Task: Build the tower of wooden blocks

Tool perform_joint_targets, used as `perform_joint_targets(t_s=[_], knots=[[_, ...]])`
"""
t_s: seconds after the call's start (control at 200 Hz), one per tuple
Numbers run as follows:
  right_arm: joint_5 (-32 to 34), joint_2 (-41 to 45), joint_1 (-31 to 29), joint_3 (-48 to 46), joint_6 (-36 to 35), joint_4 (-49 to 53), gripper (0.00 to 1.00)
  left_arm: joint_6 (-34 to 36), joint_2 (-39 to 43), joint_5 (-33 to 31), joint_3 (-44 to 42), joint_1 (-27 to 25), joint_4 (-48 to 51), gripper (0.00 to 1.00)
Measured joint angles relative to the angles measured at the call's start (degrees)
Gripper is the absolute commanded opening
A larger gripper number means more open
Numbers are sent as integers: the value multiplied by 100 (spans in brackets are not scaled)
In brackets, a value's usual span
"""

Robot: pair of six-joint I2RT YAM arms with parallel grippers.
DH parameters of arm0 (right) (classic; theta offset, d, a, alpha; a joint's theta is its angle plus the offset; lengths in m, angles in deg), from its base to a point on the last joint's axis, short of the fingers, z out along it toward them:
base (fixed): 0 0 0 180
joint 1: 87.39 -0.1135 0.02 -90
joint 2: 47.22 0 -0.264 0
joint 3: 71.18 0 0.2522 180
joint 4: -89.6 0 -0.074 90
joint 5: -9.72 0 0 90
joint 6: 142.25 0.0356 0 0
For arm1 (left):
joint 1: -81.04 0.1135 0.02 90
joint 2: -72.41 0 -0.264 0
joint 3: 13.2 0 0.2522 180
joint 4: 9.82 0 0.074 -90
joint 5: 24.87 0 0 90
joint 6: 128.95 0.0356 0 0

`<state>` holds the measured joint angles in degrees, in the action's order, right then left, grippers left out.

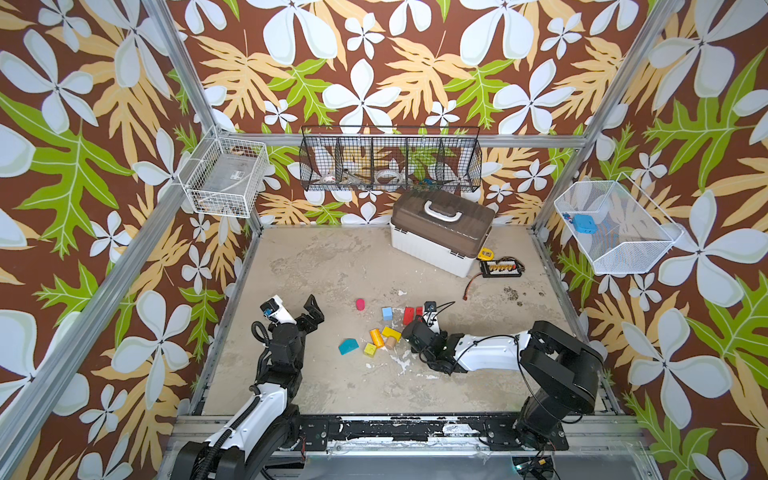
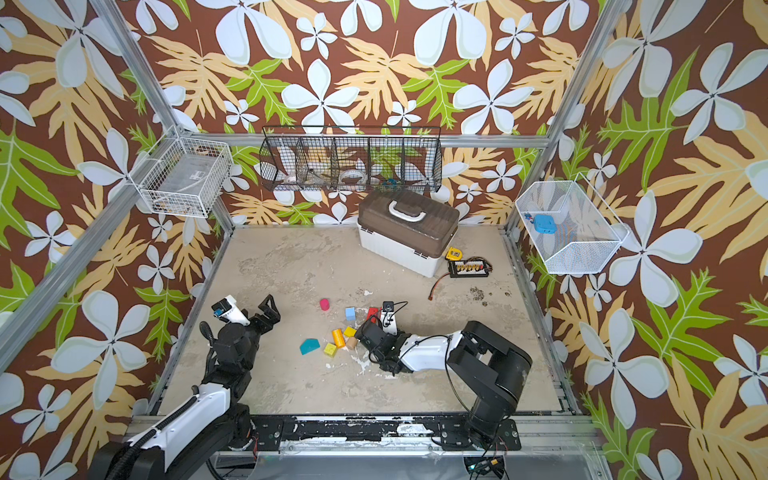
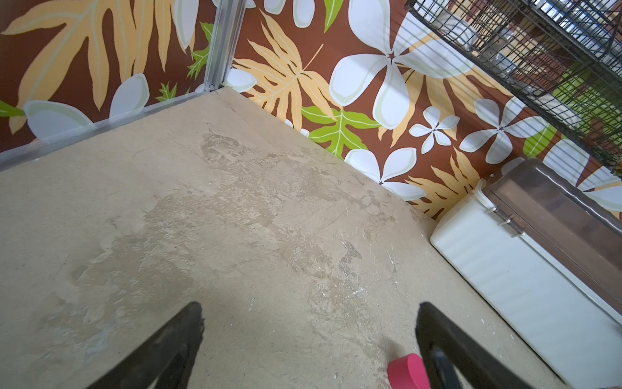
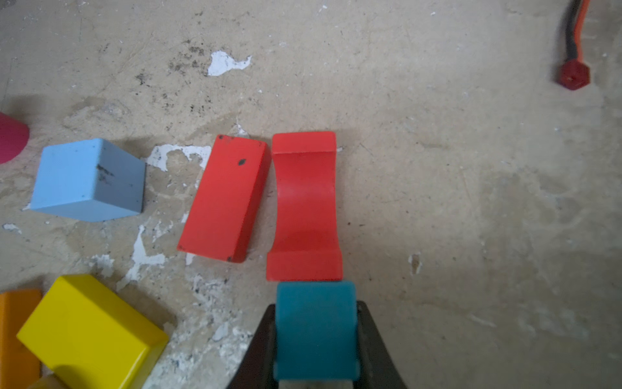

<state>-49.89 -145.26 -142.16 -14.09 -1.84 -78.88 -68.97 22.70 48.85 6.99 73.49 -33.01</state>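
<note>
The wood blocks lie loose on the table and no tower is in view. In both top views I see a pink piece (image 1: 360,304), a light blue cube (image 1: 387,313), a red block (image 1: 408,316), an orange cylinder (image 1: 376,337), a yellow block (image 1: 391,332) and a teal roof piece (image 1: 348,346). In the right wrist view my right gripper (image 4: 315,304) is shut on a teal block (image 4: 315,330), just in front of a red arch (image 4: 304,205). My left gripper (image 3: 309,313) stands open and empty, with the pink piece (image 3: 409,370) beside one finger.
A white case with a brown lid (image 1: 440,237) stands at the back right. A yellow tape measure (image 1: 485,253), a connector board (image 1: 500,268) and a cable with a red plug (image 4: 572,74) lie near it. Wire baskets (image 1: 390,162) hang on the walls.
</note>
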Motion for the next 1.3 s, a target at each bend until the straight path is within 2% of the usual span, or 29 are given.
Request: perform_joint_targets(t_s=[0.12,0.35,0.535,0.595,0.741,0.946,1.196,1.301], knots=[[-42,-26,9,48,-13,4,14,-2,0,0,0,0,0,100],[-203,496,11,-442,151,74,23,-2,-22,0,0,0,0,100],[-249,599,11,-533,203,98,24,0,-44,0,0,0,-2,100],[-251,586,11,-496,205,144,29,0,-44,2,0,-2,-2,100],[-369,588,9,-485,208,225,47,0,-52,2,0,-2,-2,100],[-385,802,0,-369,205,586,66,0,-87,13,22,-2,-2,100],[-116,1482,-125,-103,205,1174,77,42,-68,192,28,0,-61,100],[-26,1572,-190,184,153,1325,78,44,-72,330,20,0,-98,100]])
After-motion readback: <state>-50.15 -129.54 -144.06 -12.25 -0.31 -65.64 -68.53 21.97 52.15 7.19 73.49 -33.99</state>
